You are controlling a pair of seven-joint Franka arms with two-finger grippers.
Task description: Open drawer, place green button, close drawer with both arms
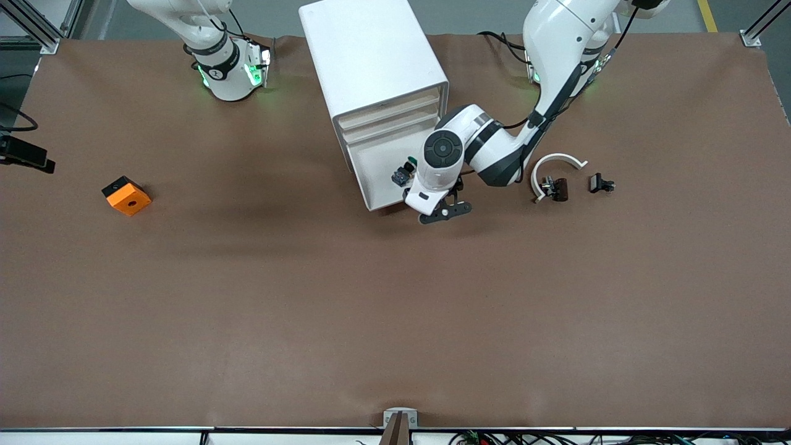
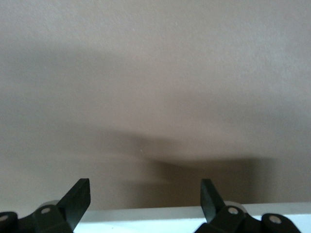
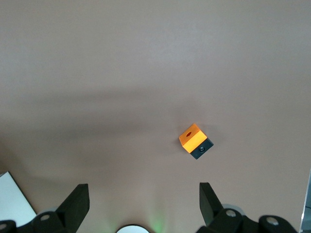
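Observation:
The white cabinet [image 1: 371, 55] stands at the table's middle, near the arms' bases. Its lowest drawer [image 1: 377, 179] is pulled out toward the front camera. The button [image 1: 404, 174], green cap on a dark body, lies inside the drawer near its front, at the left arm's end. My left gripper [image 1: 446, 210] is open and empty at the drawer's front edge. That edge shows as a white strip [image 2: 146, 216] between its fingertips [image 2: 80, 196] in the left wrist view. My right gripper [image 3: 143, 201] is open and empty, held high over bare table, and is moving.
An orange cube with a hole [image 1: 126, 195] lies toward the right arm's end; it also shows in the right wrist view [image 3: 195, 141]. A white curved strip [image 1: 556, 161] with a dark clip [image 1: 553, 188] and a second clip [image 1: 600, 183] lie toward the left arm's end.

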